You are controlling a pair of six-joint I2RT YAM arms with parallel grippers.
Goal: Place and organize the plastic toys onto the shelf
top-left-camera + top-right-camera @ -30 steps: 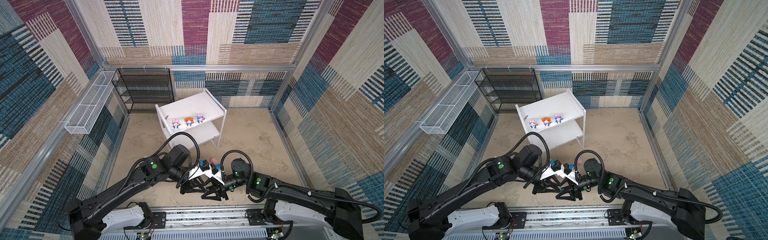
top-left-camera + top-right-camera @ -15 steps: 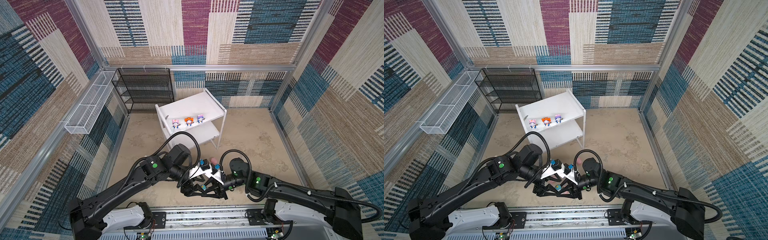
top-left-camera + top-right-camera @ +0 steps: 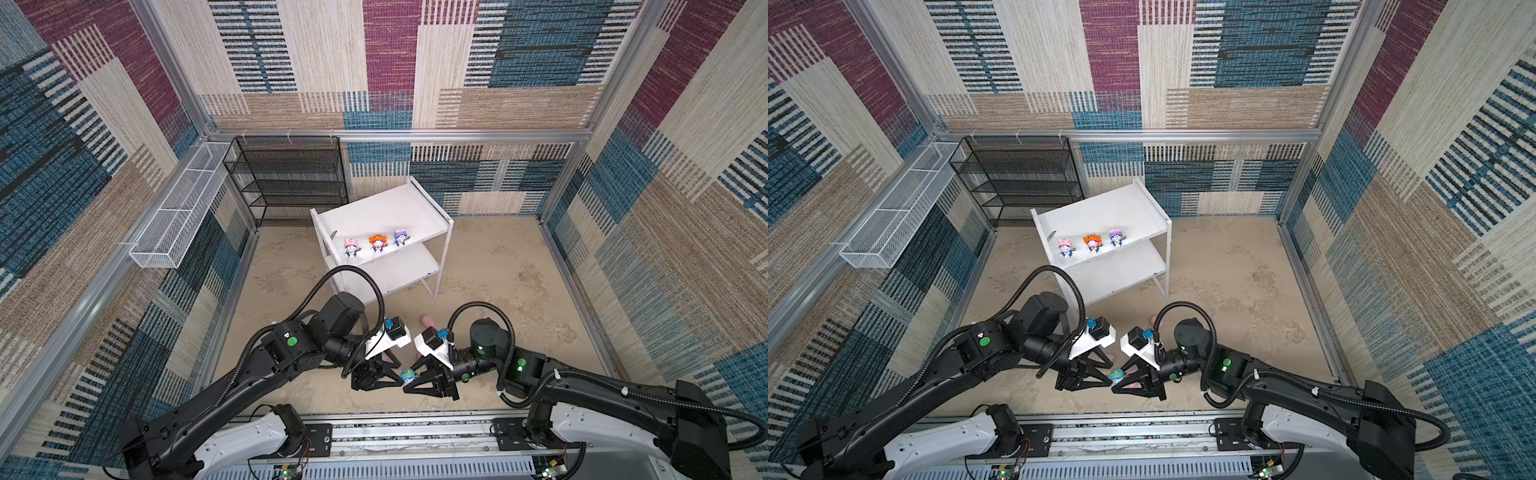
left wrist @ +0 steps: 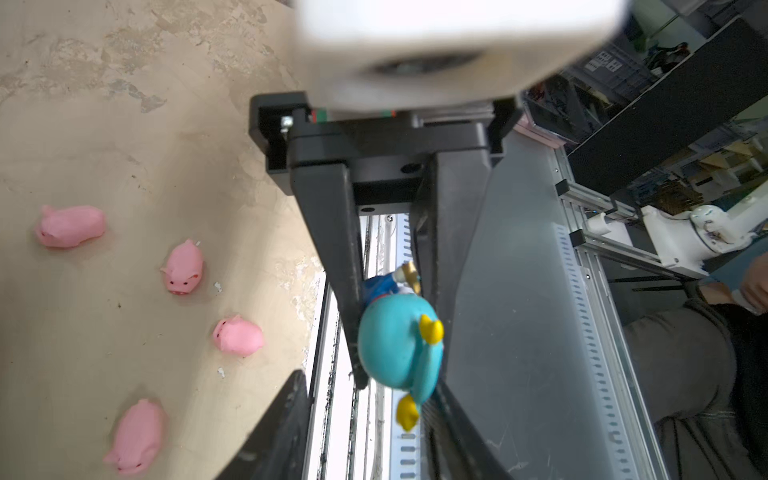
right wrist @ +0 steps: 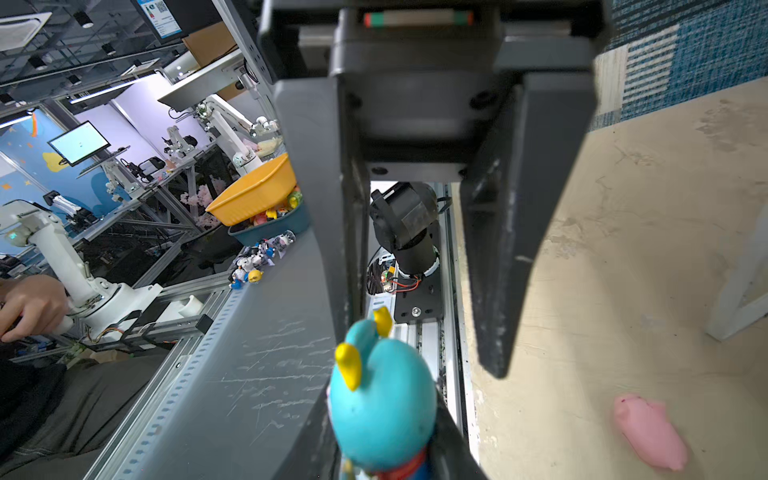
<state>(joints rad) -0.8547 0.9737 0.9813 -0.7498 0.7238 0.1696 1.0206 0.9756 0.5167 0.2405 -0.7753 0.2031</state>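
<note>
The right gripper (image 3: 413, 379) clamps the teal-hooded figurine (image 4: 399, 349) by its blue body, well in front of the shelf (image 3: 399, 208). The left gripper (image 3: 395, 376) meets it nose to nose. Its jaws stand partly apart around the teal head, with a gap showing on one side. Along the front edge of the shelf's top board stand the pink-hooded figurine (image 3: 351, 248), the orange-hooded figurine (image 3: 377, 243) and the purple-hooded figurine (image 3: 400, 238). Four pink pigs (image 4: 183, 268) lie on the floor in front of the shelf.

The right wrist view crops the teal-hooded figurine (image 5: 382, 409) mid-body.
</note>
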